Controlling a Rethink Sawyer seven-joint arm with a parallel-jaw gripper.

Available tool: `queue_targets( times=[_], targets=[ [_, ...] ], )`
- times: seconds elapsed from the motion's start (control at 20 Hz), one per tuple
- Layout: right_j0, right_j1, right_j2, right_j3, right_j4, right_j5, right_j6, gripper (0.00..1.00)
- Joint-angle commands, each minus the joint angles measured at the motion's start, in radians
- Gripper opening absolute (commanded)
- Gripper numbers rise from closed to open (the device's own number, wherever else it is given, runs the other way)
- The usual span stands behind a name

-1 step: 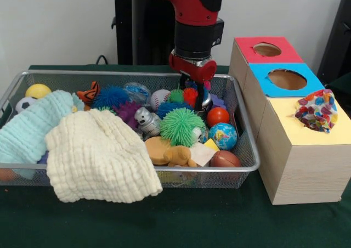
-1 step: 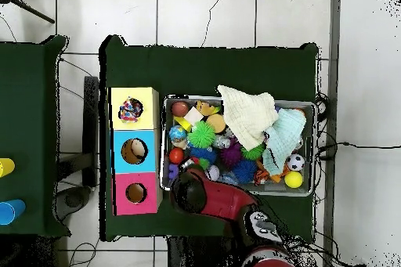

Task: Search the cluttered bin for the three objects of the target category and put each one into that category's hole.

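Here the gripper (image 1: 197, 92) is lowered into the wire bin (image 1: 248, 149), right of centre in the front view, among the toys at the back of the pile. Its tips sit among a small red spiky ball (image 1: 190, 96) and a blue spiky ball (image 1: 170, 108), and I cannot tell whether it is clenched on anything or released; the toys hide the tips.

The target category is not stated, but a mosaic ball (image 1: 316, 111) already rests in the hole of the yellow box (image 1: 299, 165) at the right of the frame, so balls of some kind seem likely. The blue box (image 1: 263, 89) and the red box (image 1: 241, 53) behind it have open holes. Candidates close to the gripper are the orange ball (image 1: 218, 116), the globe ball (image 1: 223, 135) and the green spiky ball (image 1: 182, 126), all packed touching one another.

To do this step well, the arm should come straight down on one toy only, centred, so neighbours are not pinched too. Soft spikes may slip, so a deep grip is wiser. Lift vertically clear of the bin's rim before moving toward the boxes. The cream cloth (image 1: 98, 157) and pale blue cloth (image 1: 33, 130) at lower left cover part of the bin and may hide further targets.
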Motion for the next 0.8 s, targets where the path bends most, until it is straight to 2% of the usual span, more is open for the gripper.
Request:
queue_targets(
  times=[0.05, 0.2, 0.35, 0.55, 0.8],
  targets=[
    [0.032, -0.075, -0.058, -0.048, 0.077, 0.168, 0.119, 1.00],
    [0.006, -0.120, -0.056, -0.087, 0.051, 0.256, 0.061, 1.00],
    [0.018, -0.104, -0.087, -0.139, 0.039, 0.284, 0.053, 1.00],
    [-0.002, -0.063, -0.068, -0.186, 0.027, 0.245, 0.056, 1.00],
    [-0.013, -0.050, -0.043, -0.192, 0.023, 0.183, 0.072, 1.00]
  ],
)
